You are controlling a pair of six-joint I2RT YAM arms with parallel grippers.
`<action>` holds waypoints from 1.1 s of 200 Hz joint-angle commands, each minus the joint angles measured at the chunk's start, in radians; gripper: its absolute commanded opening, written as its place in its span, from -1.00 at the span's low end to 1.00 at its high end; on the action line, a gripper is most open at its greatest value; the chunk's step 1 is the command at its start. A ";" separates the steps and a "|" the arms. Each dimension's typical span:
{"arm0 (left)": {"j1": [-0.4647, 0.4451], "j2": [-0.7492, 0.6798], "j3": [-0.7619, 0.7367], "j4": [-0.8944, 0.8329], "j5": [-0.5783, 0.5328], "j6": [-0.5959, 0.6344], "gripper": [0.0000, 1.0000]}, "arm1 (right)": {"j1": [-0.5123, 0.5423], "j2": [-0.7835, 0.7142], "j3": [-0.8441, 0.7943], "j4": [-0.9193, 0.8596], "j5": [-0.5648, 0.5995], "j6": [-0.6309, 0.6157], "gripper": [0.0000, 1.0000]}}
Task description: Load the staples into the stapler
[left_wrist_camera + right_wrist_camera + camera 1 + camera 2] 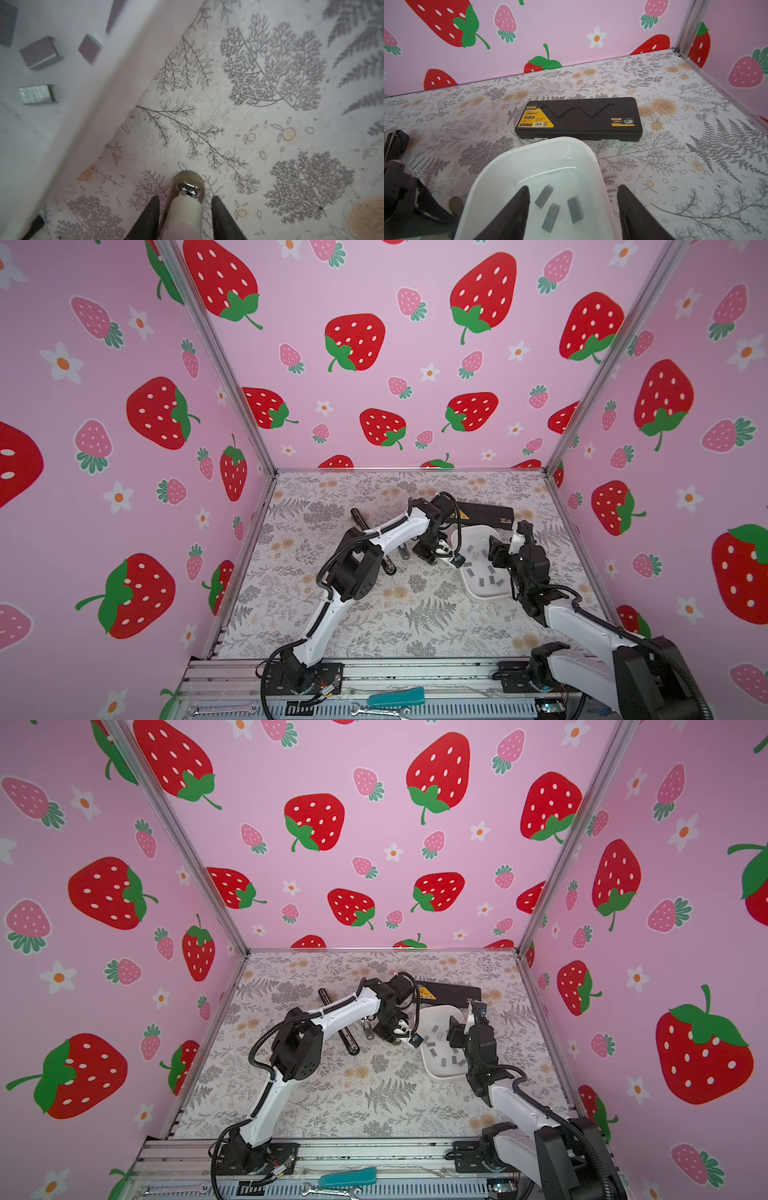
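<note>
Staples (544,196) are scattered in the white tray (550,155); the right gripper (573,187) is held wide open, empty, over it; a cream object (185,214) is flanked by the left gripper (185,197), grip unclear

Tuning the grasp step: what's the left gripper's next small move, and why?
Probably close the left gripper on what looks like the stapler, cream with a metal tip: its fingers flank it, yet a gap shows on one side. The right gripper hangs open over the staples in the white tray.
</note>
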 commanded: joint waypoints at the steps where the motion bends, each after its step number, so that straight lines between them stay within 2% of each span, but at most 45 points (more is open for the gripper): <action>1: -0.007 0.018 0.048 -0.045 0.003 0.022 -0.29 | -0.007 0.007 0.014 0.017 -0.008 -0.004 0.38; 18: -0.006 0.015 0.049 -0.049 0.003 0.024 -0.49 | -0.009 0.008 0.016 0.017 -0.009 -0.004 0.38; 34: -0.006 0.011 0.049 -0.049 0.006 0.021 -0.79 | -0.009 0.007 0.016 0.016 -0.009 -0.004 0.38; 43: -0.005 0.006 0.048 -0.049 0.013 0.018 -0.86 | -0.009 0.010 0.016 0.017 -0.010 -0.004 0.38; 50: -0.003 0.001 0.043 -0.047 0.019 0.015 -1.00 | -0.009 0.009 0.016 0.017 -0.011 -0.005 0.38; 81: -0.002 -0.044 0.029 -0.043 0.015 -0.010 -1.00 | -0.009 -0.004 0.014 0.008 -0.011 -0.003 0.35; 106: -0.003 -0.153 0.021 -0.051 -0.025 -0.086 -1.00 | -0.009 -0.049 0.019 -0.024 -0.025 0.027 0.28; 132: -0.002 -0.356 -0.048 -0.006 -0.044 -0.181 -1.00 | -0.008 -0.125 0.007 -0.027 -0.153 0.094 0.24; 153: -0.005 -0.554 -0.204 0.118 -0.022 -0.256 -1.00 | 0.012 -0.175 0.000 -0.010 -0.269 0.154 0.22; 183: -0.012 -0.831 -0.431 0.316 0.014 -0.392 -1.00 | 0.106 -0.214 -0.001 0.031 -0.333 0.216 0.22; 220: -0.009 -1.115 -0.725 0.630 -0.047 -0.636 -1.00 | 0.239 -0.192 -0.004 0.164 -0.442 0.289 0.22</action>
